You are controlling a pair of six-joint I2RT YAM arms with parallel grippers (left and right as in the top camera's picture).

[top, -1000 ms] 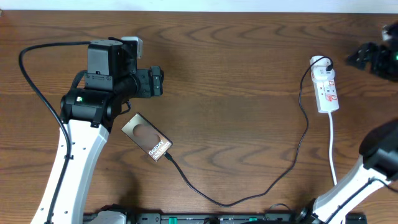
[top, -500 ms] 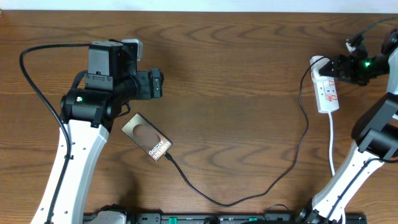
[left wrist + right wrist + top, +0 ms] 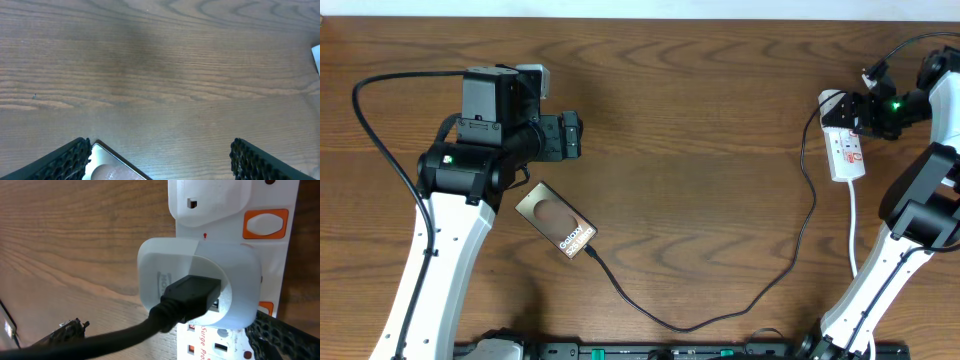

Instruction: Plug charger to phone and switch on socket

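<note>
The left pincer (image 3: 568, 135) is held spread above the tabletop (image 3: 700, 120), just beyond the phone (image 3: 556, 222), which is left lying face up within reach. The charger (image 3: 720, 312) is seen running from the phone's lower end, apparently already seated there, across to the white adapter (image 3: 200, 285) in the socket (image 3: 847, 150) at the right. The right pincer (image 3: 172, 335) is spread over that adapter, presumably so that a red switch (image 3: 265, 224) can be pressed. Compared with a second ago, only the right arm is found moved in from the corner.
</note>
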